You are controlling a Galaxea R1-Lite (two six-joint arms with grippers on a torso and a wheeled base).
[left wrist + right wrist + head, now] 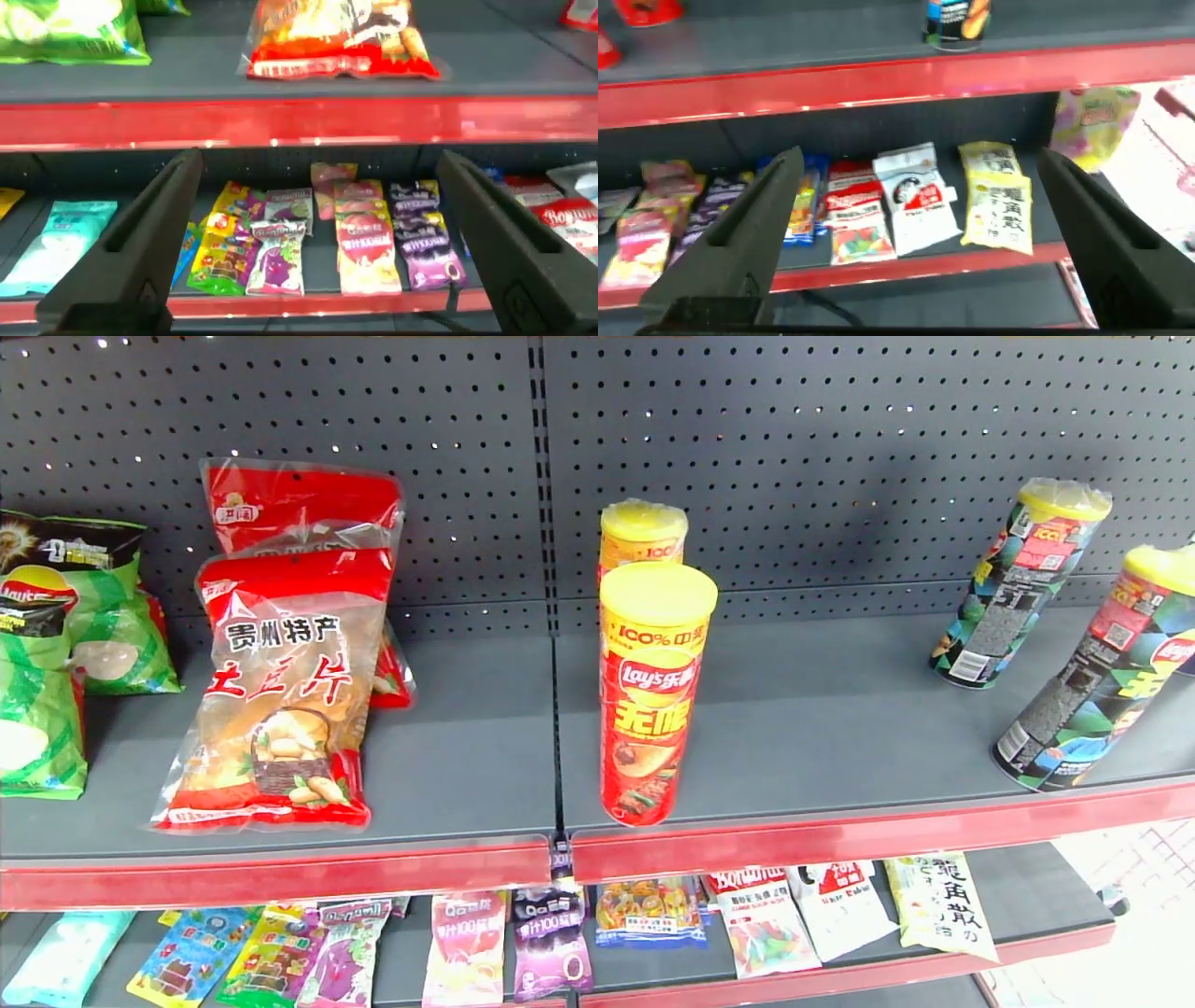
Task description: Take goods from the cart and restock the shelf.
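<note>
In the head view, the upper shelf [467, 747] carries its goods in front-to-back files. Green chip bags [37, 709] sit at the left end. Beside them two red potato-chip bags [280, 700] are propped one behind the other, and two red canisters [653, 700] stand upright under yellow lids. Two dark canisters [1018, 588] stand at the right end. Labels face outward, probably so a shopper can read them, and the broad bare stretches between the files look like the gaps to fill. Beneath, small packets [551, 943] stand along the lower shelf [1027, 887].

In the left wrist view, the left gripper [318, 163] faces the shelf front, just under the red rail [299, 121]. Its fingers [131, 252] are spread wide with nothing between them — a ready pose, not a carrying one. Candy packets [364, 243] stand well beyond the tips.

In the right wrist view, the right gripper [920, 154] is likewise splayed and empty, opposite a white packet [910, 201] and a yellow packet [999, 201] on the lower shelf. With both grippers bare, I judge a pick from the cart comes first — restocking has nothing in hand yet.
</note>
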